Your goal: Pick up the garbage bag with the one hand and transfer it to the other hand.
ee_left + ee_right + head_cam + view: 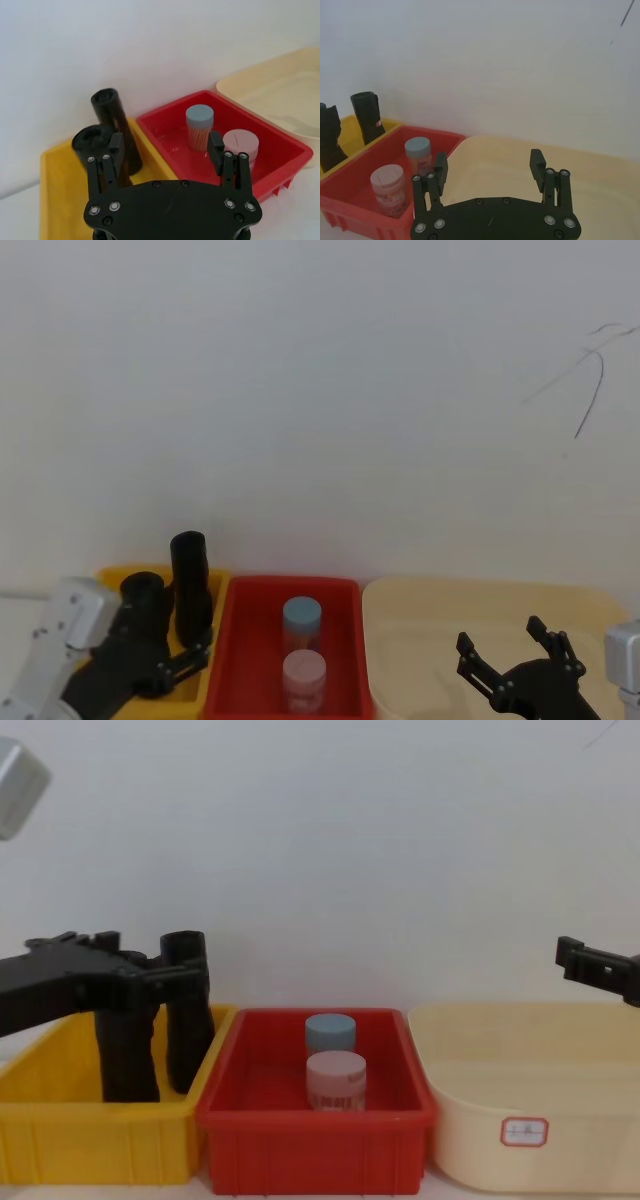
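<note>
The garbage bag (188, 580) (111, 117) (188, 1040) is a black roll standing upright at the back of the yellow bin (100, 1140). The right wrist view shows a small red-and-white mark on its side (366, 115). A second black roll (143, 595) (90, 142) stands just in front of it, to the left. My left gripper (180, 665) (165, 147) (165, 970) is open at roll-top height. One finger is in front of the rolls, the other over the red bin, and nothing is held. My right gripper (500, 635) (488, 156) hovers open above the cream tub.
A red bin (235, 640) (310, 1150) in the middle holds a blue-lidded jar (302, 615) and a pink-lidded jar (304, 670). A cream tub (450, 605) (520, 1070) stands on the right. A white wall rises close behind all three containers.
</note>
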{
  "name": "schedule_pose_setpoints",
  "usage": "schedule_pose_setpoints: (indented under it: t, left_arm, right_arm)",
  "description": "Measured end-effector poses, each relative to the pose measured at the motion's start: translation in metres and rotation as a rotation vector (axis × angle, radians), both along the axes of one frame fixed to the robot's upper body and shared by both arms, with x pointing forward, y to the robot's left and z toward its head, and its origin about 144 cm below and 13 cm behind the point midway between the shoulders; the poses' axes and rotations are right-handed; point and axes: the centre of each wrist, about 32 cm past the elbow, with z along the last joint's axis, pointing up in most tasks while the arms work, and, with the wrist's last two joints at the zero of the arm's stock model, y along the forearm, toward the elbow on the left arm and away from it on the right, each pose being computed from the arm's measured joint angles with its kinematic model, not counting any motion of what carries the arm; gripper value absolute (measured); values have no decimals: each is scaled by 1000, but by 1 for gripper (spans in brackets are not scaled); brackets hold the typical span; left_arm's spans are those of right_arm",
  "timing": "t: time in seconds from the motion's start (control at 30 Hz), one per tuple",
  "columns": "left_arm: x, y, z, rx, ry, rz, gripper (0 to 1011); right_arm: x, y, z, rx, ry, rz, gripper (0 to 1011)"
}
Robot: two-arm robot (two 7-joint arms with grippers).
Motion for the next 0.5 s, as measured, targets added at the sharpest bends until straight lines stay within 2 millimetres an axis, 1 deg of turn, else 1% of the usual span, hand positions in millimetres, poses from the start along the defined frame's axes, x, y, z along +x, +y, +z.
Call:
schedule_pose_setpoints:
  t: [0.2,0.5]
  left_arm:
    - [-4,21,2,-17,37,4,1002]
    - [-2,40,5,-31,68,18,1002]
  right_arm:
    - [0,0,0,0,0,0,1001]
    - [0,0,0,0,0,0,1001]
